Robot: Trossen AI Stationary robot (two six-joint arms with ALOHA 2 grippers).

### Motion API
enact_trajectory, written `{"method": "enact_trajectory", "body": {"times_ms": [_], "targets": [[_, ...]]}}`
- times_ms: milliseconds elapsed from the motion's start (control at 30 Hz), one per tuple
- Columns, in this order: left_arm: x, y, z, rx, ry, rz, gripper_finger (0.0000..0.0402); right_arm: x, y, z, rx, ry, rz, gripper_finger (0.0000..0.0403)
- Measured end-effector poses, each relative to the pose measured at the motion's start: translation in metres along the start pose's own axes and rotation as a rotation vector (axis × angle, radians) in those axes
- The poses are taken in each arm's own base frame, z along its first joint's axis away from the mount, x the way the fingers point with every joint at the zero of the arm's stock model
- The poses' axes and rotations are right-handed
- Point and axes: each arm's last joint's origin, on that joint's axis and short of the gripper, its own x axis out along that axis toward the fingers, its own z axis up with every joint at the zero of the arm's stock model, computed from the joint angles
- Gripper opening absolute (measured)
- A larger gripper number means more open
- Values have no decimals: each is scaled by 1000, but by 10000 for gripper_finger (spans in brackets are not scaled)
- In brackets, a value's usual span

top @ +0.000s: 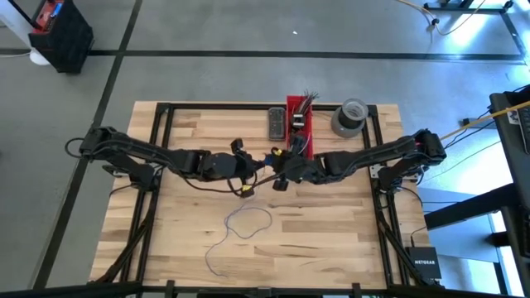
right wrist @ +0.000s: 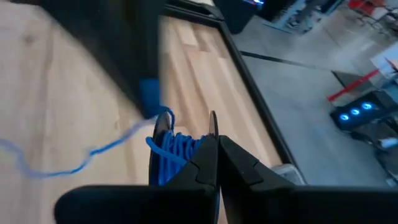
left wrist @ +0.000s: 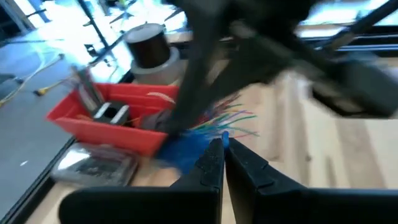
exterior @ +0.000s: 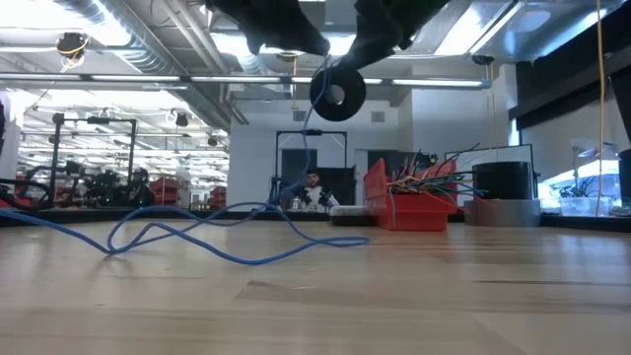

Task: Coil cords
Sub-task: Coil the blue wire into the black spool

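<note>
A thin blue cord (top: 247, 219) lies in loose loops on the wooden table (top: 331, 240). One strand rises from the loops (exterior: 197, 237) to a black spool (exterior: 337, 91) held high over the table's middle. Several turns of blue cord (right wrist: 177, 149) are wound on the spool. My right gripper (right wrist: 216, 146) is shut at the spool. My left gripper (left wrist: 222, 149) comes from the left, meets it there, and is shut on a bit of blue cord. Both arms meet above the table's centre (top: 269, 170). My left gripper pinches the blue cord (left wrist: 225, 134) between its two shut fingers, at their free ends, close to the spool. Blur hides how the cord runs on from there. My right gripper is shut on the spool at one flange's rim (right wrist: 213, 124), with the wound cord right beside the fingers. The spool is lifted clear, high over the table, and the free cord hangs from it slack down to the tabletop (right wrist: 93, 152).
At the far edge stand a red bin (top: 300, 124) with short coloured wire ends (exterior: 434, 182), a grey tape roll (top: 349, 116) and a flat dark device (top: 275, 122). Bare wood shows at the near right of the table. A person (exterior: 314, 187) sits in the room beyond.
</note>
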Motion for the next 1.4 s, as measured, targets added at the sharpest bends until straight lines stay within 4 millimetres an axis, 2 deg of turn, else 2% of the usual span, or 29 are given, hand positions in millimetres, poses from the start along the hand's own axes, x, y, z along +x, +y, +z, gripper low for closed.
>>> {"method": "enact_trajectory", "body": {"times_ms": [167, 267, 533, 733, 900, 1100, 1400], "targets": [[0, 2, 1, 4, -3, 49, 5, 1, 2, -3, 4, 0, 46, 8], [-8, 4, 3, 8, -5, 95, 5, 3, 4, -8, 8, 16, 50, 8], [-13, -6, 7, 8, -45, 39, 5, 4, 5, -7, 34, -14, 53, 8], [-4, -14, 8, 6, -89, -88, 5, 3, 4, 0, 70, -84, 47, 8], [4, -16, 3, 18, -68, -94, 5, 2, 2, 8, 56, -158, 30, 8], [9, -8, 4, -6, -73, -68, 5, -15, -4, 21, 56, -259, 21, 8], [16, -8, 2, -11, -82, -55, 5, -39, -19, 42, 63, -446, -2, 8]]}}
